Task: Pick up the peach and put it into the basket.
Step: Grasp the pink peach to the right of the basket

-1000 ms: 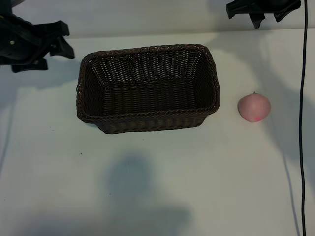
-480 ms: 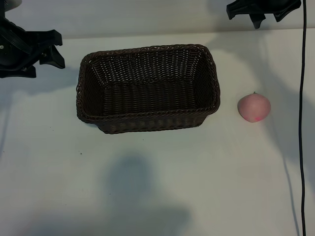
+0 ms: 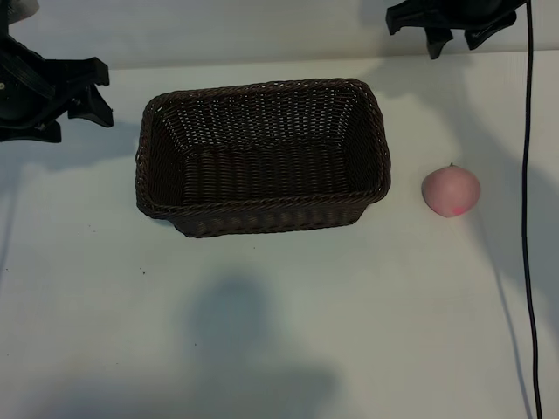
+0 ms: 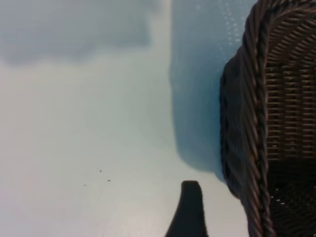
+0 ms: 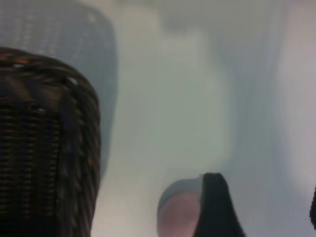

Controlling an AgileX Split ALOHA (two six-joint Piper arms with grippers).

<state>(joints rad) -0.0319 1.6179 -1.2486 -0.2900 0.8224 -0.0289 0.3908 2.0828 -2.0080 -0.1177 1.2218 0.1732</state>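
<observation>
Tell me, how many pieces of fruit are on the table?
1: a peach on the white table, right of the basket and apart from it. The basket looks empty.

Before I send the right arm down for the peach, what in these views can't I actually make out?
- Peach, right wrist view: blurred, cut by the frame edge and partly behind a dark claw finger.
- Right claw, exterior view: mostly cut off by the top edge.
- Left claw, exterior view: partly cut by the left edge.
- Basket, left wrist view: only one corner shows.
</observation>
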